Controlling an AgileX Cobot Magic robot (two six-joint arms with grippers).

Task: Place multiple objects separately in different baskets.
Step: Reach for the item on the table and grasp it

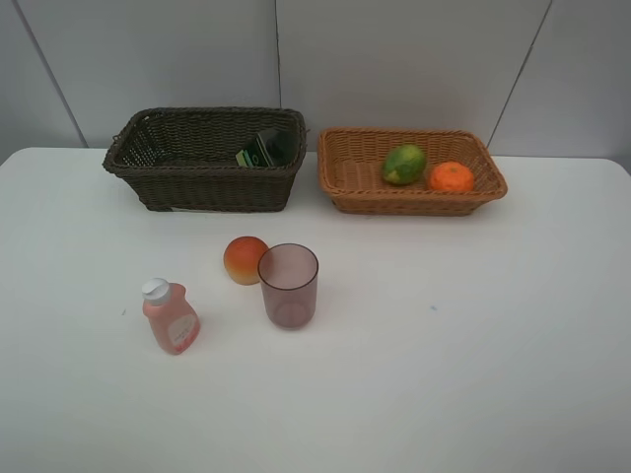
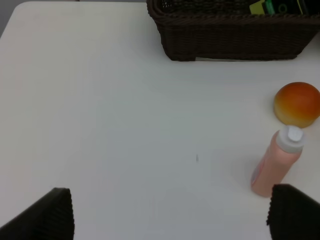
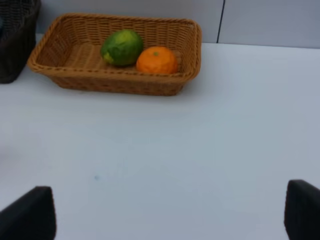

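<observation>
While the left jaws and the right jaws stood spread wide and held nothing, three things waited on the counter (image 1: 473, 345), near the middle and a bit left. The pink bottle (image 1: 171, 316) was nearest, and the peach (image 1: 245, 260) sat just beside the purple cup (image 1: 288, 286).

The cup looked light, stiff and smooth, so it could slip; a pinch over its rim seemed best. The peach was round and might roll, so it should be held across its middle. The bottle was best gripped on its body, under the white cap.

Only the high view showed the cup. The right wrist view showed the lime (image 3: 122, 47) and orange (image 3: 156, 60) in the tan basket (image 3: 115, 84) up close — but nothing still to be moved.
</observation>
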